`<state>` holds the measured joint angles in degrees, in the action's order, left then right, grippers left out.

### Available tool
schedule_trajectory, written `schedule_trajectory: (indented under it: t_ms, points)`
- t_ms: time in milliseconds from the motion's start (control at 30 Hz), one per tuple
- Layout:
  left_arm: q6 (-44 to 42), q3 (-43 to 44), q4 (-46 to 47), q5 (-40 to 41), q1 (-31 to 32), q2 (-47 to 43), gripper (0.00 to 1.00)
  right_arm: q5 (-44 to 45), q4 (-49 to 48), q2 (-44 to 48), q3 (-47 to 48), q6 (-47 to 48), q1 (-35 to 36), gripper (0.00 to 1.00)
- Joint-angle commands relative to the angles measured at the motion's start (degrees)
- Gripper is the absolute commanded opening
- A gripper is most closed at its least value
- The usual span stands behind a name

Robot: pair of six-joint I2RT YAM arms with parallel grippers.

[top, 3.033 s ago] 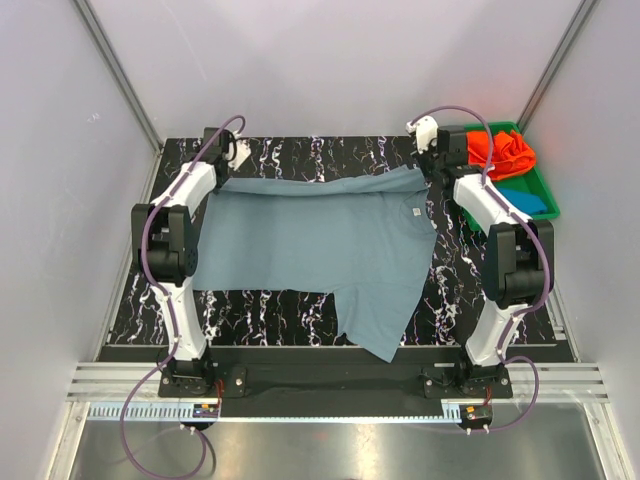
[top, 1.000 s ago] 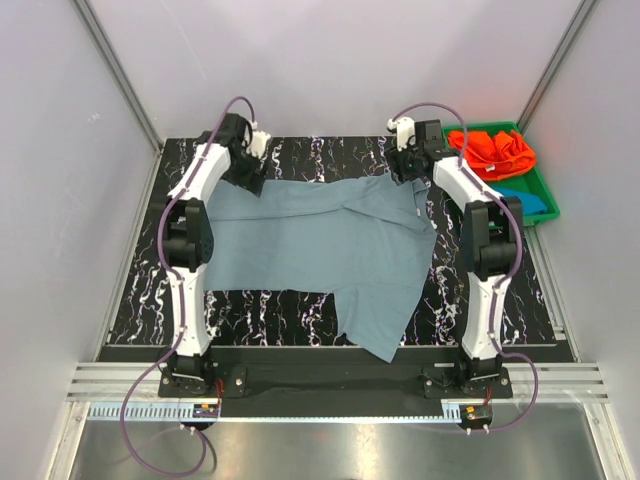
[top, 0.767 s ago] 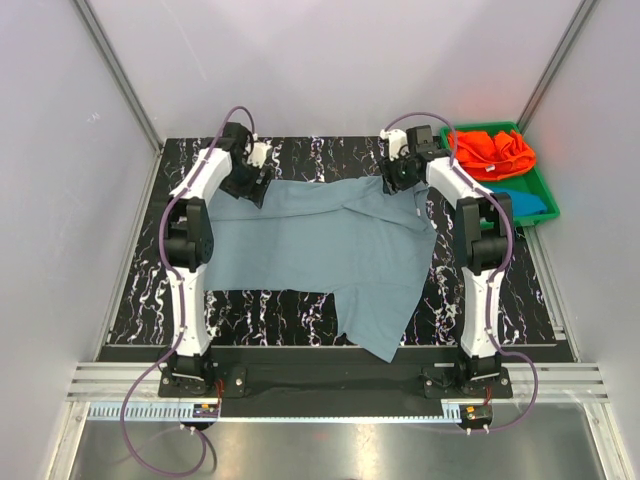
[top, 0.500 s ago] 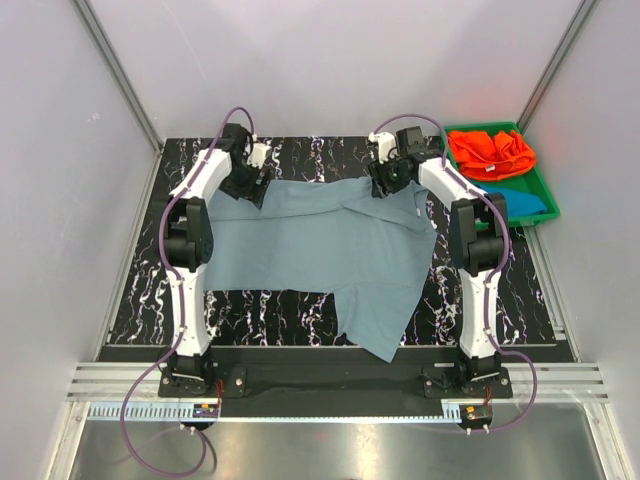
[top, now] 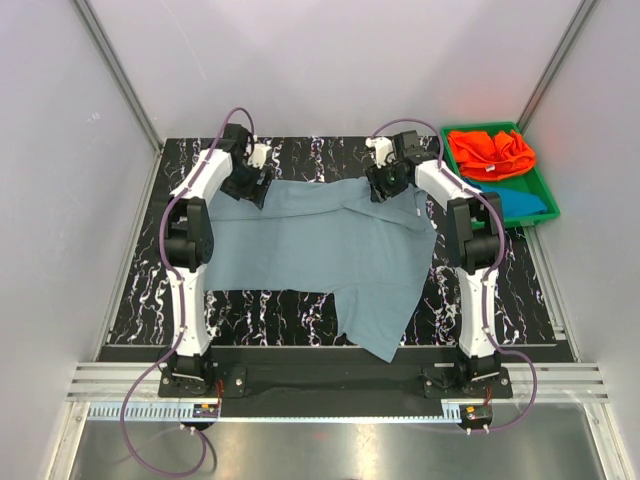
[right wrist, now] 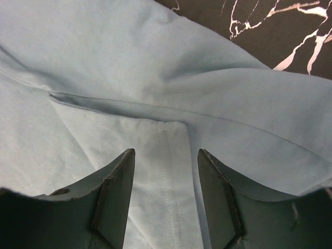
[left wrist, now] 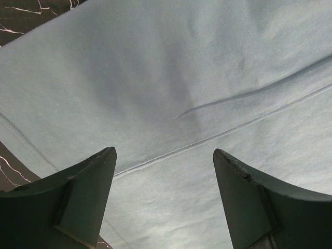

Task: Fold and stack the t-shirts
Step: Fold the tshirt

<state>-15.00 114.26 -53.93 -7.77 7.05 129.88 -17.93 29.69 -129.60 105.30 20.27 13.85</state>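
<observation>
- Grey-blue t-shirt [top: 320,240]: lies spread on marbled table [top: 300,155].
- Left gripper [left wrist: 163,171]: gapes wide over far-left edge, empty.
- Right gripper [right wrist: 165,166]: stands part-open over far-right fold, empty.
- Orange t-shirt [top: 490,152], teal t-shirt [top: 520,203]: sit in green tray [top: 551,208].

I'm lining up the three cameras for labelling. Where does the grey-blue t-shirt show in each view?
Top external: the grey-blue t-shirt lies spread across the middle of the table.
Left wrist: it fills almost the whole frame.
Right wrist: it fills most of the frame, creased, with a seam near the middle.
Shared landmark: the black marbled table, seen in the left wrist's top-left corner and the right wrist's top-right corner.
</observation>
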Motion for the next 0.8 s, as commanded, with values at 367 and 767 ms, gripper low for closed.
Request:
schedule_trajectory:
  t_ms: [367,767]
  points:
    - [0.6,-0.5,0.9,-0.9,-0.3,-3.5,0.80,1.5,0.3,-4.3,7.1,0.0,0.4,0.00]
    - [0.6,-1.9,2.0,-1.6,-0.3,-4.6,0.80,1.2,1.7,10.7,-2.7,-3.4,2.8,0.00]
